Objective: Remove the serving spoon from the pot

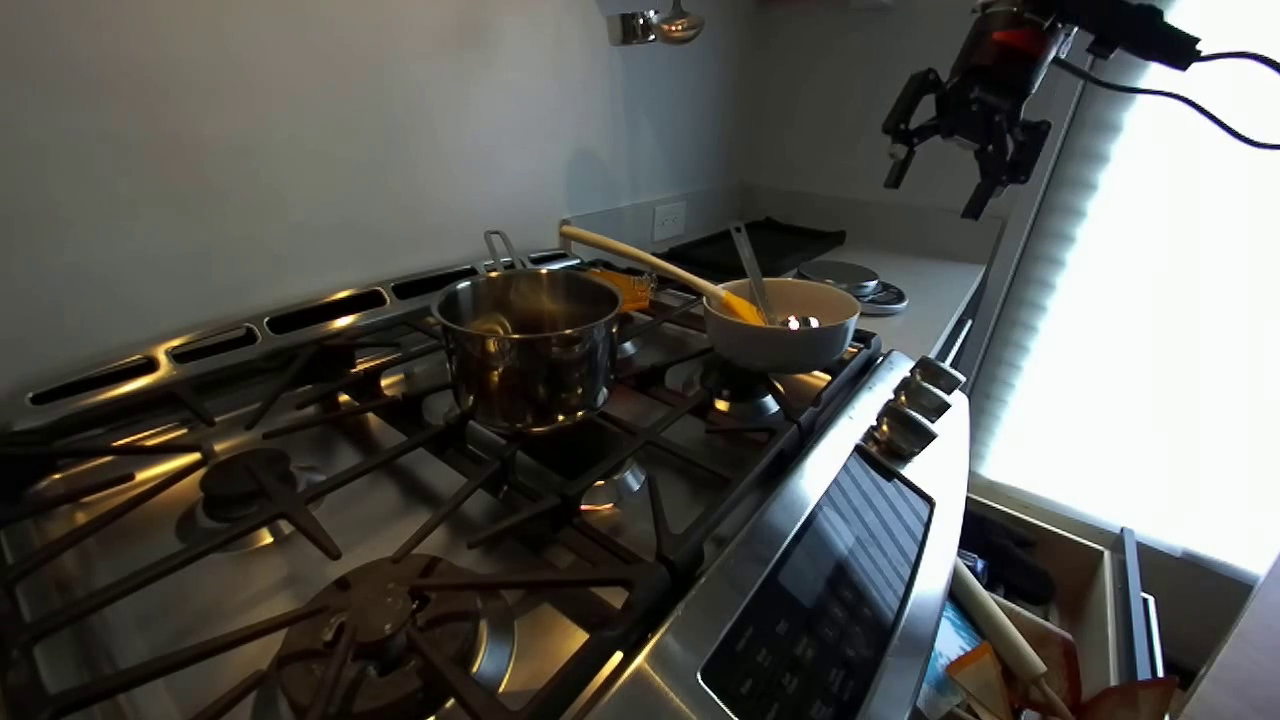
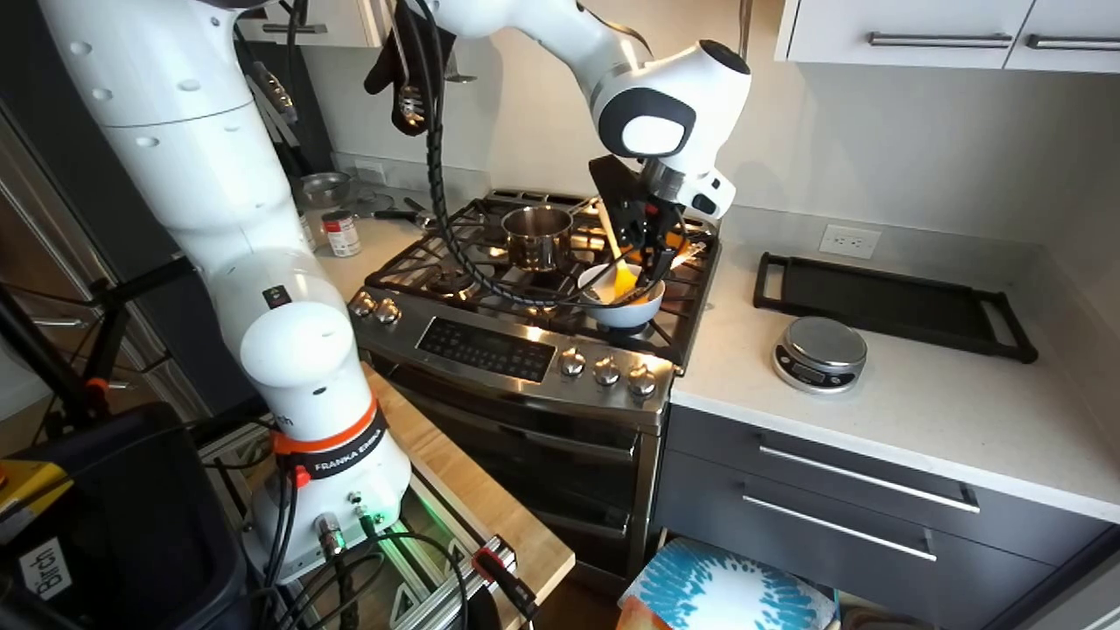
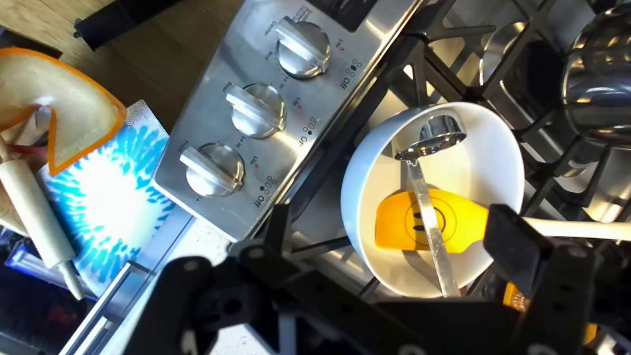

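The serving spoon has a flat yellow-orange head [image 3: 466, 217] and a long pale handle [image 1: 640, 255]. Its head rests inside the pot, a pale, bowl-like vessel [image 3: 352, 197] over a burner, and its handle leans out over the rim toward the wall. The spoon head [image 2: 625, 278] and pot [image 1: 780, 352] show in both exterior views. A metal measuring cup [image 3: 443, 132] also sits in the pot; its handle crosses over the spoon head. My gripper [image 1: 935, 195] is open and empty, above the pot. In the wrist view one finger covers where the spoon's head meets its handle.
A shiny steel saucepan [image 1: 530, 380] stands beside the pot on the grates. An orange package [image 1: 632, 288] lies behind. Stove knobs [image 3: 212, 170] line the front. A black tray [image 2: 884, 302] and kitchen scale [image 2: 822, 346] are on the counter. A drawer [image 1: 1090, 600] stands open.
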